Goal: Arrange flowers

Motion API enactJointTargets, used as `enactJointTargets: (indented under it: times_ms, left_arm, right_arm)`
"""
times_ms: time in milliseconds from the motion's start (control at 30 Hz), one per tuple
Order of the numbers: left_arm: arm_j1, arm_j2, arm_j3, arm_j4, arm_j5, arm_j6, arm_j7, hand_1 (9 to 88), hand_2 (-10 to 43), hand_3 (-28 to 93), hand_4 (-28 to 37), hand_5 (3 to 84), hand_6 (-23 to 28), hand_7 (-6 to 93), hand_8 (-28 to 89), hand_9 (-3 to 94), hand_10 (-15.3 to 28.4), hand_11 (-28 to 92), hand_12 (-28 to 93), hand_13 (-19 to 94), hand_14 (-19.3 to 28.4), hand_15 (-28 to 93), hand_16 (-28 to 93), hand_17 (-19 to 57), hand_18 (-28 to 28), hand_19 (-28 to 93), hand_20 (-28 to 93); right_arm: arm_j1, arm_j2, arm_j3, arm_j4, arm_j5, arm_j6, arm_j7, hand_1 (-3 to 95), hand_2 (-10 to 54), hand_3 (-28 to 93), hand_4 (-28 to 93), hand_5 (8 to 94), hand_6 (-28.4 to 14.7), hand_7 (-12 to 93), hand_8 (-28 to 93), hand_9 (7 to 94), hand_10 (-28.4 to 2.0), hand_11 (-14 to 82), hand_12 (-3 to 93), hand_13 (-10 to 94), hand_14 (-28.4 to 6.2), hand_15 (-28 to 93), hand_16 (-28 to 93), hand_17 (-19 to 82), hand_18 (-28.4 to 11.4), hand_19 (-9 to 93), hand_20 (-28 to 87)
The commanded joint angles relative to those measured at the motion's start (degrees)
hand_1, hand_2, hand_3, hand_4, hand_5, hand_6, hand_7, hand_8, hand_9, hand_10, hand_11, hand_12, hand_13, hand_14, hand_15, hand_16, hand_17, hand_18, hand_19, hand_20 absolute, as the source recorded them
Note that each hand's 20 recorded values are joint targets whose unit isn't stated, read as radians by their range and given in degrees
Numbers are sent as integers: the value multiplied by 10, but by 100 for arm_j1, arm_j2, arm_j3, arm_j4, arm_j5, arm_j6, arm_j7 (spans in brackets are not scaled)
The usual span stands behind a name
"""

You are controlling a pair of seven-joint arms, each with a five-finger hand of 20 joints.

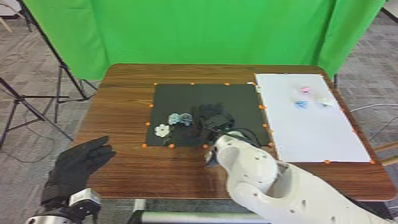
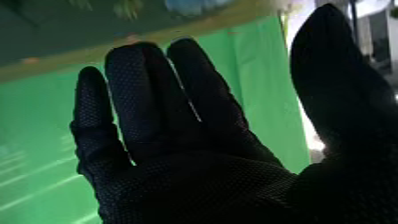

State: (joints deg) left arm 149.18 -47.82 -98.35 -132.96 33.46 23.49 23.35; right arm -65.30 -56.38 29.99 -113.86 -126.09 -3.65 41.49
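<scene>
In the head view, taking the brown wooden bench (image 1: pixel 124 170) as a clock face, a black mat (image 1: pixel 213 92) lies around the middle and a white sheet (image 1: pixel 329 140) at 3 o'clock. On the mat, a white flower (image 1: pixel 162 130) sits at 8 o'clock, near the edge; two blue-grey flowers (image 1: pixel 179 118) lie side by side between it and the mat's centre, towards 9 o'clock. The white arm (image 1: pixel 258 167) comes in from 5 o'clock, bringing the right hand (image 1: pixel 216 121) over the mat's centre, just beside the blue-grey pair; whether it touches anything there I cannot tell. In the right wrist view, the right hand (image 2: pixel 191 175) is open, its fingers straight and the thumb well apart from them. The left hand (image 1: pixel 78 157) is at the bench's 8 o'clock side, closed, though with its fingers extended. On the white sheet, a pink flower (image 1: pixel 305 90) lies towards 12 o'clock, a light-blue flower (image 1: pixel 301 104) towards 11, and a pale flower (image 1: pixel 326 102) towards 1. Small orange markers (image 1: pixel 327 161) edge both mat and sheet. A green curtain (image 1: pixel 204 35) hangs at 12 o'clock, beyond the bench.
</scene>
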Motion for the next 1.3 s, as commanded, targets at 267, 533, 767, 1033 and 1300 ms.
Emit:
enactJointTargets:
  times_ms: [267,533,767,1033,1300]
  left_arm:
    - [-449,145,307,94,-85,-115,96,285,76,798,-157,511,162,153,-93,432,238,413,85,319,284,649,-155,-98,218,607,116]
    - [-546,131,393,129,-69,-167,99,285,76,797,-157,511,162,152,-93,432,238,413,85,319,284,650,-154,-99,218,607,116]
    - [-563,167,414,154,-123,-193,124,284,76,797,-157,511,162,152,-93,432,238,413,85,319,284,650,-154,-99,218,607,116]
    - [-777,186,516,212,-127,-257,113,285,75,798,-158,511,162,152,-93,431,238,412,85,318,284,649,-154,-99,217,607,116]
    - [-790,294,597,234,-243,-196,279,284,75,798,-157,510,162,153,-93,431,238,412,85,317,284,648,-155,-99,218,607,116]
  right_arm:
    - [779,992,1489,1625,300,-428,-381,268,-54,846,-264,445,-118,174,-115,400,-284,275,183,279,-276,752,102,86,-284,631,323]
    - [504,1645,2168,2122,246,-857,203,271,-57,856,-267,438,-109,172,-118,400,-270,253,174,314,-256,744,103,111,-284,670,306]
    - [73,1567,2514,2392,168,-895,402,276,-60,858,-272,442,-105,169,-117,408,-264,233,171,325,-252,742,105,121,-284,699,286]
    - [183,1283,2389,2655,38,-977,245,279,-61,860,-274,447,-102,172,-118,415,-254,230,172,328,-249,740,108,120,-284,712,261]
    - [183,1128,2437,2798,-9,-1010,203,281,-61,862,-276,450,-94,178,-123,426,-234,235,170,336,-242,736,109,118,-284,716,248]
